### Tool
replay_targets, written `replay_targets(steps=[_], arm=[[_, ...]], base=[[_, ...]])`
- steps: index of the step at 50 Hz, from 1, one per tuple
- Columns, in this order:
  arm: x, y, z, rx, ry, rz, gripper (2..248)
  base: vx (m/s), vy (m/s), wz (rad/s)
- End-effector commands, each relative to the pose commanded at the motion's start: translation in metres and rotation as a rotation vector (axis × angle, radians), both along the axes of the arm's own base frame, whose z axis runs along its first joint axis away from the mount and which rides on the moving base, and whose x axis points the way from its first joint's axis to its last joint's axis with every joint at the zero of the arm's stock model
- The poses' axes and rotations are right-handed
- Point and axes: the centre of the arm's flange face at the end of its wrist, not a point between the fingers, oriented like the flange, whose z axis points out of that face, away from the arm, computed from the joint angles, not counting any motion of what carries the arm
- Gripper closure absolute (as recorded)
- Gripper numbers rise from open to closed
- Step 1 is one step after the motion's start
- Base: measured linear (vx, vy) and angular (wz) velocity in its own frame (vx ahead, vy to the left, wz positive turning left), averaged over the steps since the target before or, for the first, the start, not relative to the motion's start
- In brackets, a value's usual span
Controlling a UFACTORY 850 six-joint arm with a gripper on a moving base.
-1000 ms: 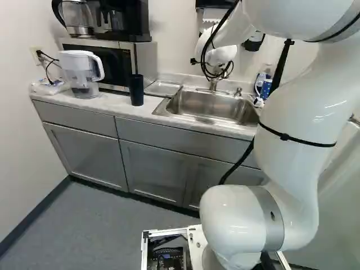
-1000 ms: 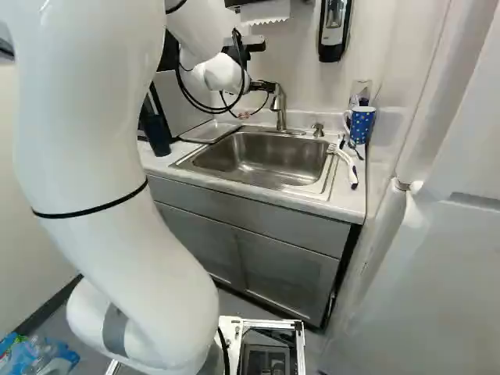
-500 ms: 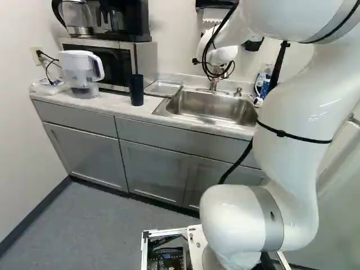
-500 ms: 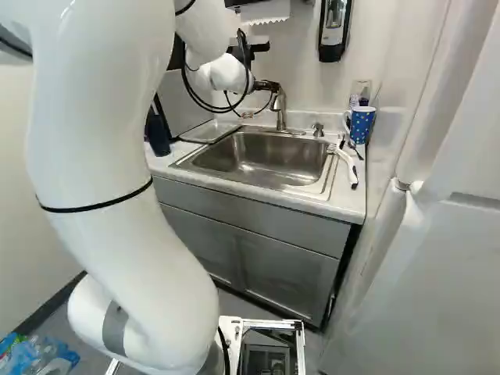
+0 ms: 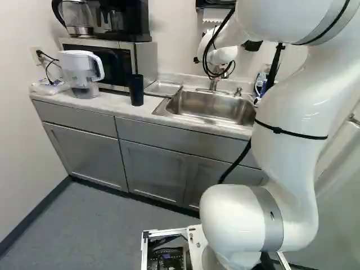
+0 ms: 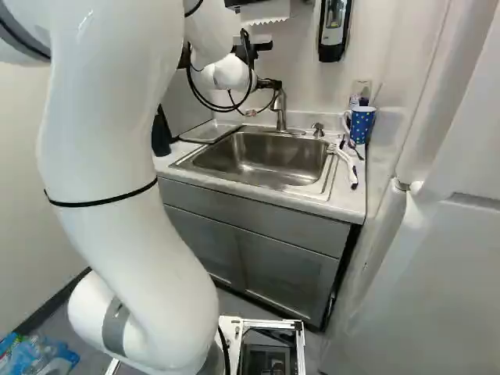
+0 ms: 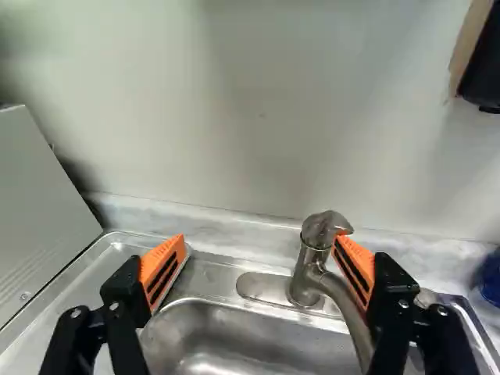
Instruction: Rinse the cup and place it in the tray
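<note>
The jaws are held wide apart near the back of the sink (image 6: 262, 160), with an open gap left between their ribbed orange pads (image 7: 162, 269). The curved, brushed-metal faucet (image 7: 306, 273) is partly covered by one pad; contact cannot be told. At the sink's left, a shallow metal tray (image 5: 163, 88) is placed, and a smooth dark cup (image 5: 136, 90) is stood upright beside it, near the surface's (image 5: 112, 105) front edge. At the sink's right, a spotted blue mug (image 6: 361, 125) is stood upright.
</note>
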Motion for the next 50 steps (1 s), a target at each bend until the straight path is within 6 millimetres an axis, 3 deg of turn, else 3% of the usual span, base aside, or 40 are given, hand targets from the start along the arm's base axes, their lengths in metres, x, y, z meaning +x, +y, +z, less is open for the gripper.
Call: replay_targets(steps=[50], arm=[[0.030, -0.011, 0.008, -0.019, -0.123, -0.010, 3]], base=[[0.000, 0.000, 0.000]])
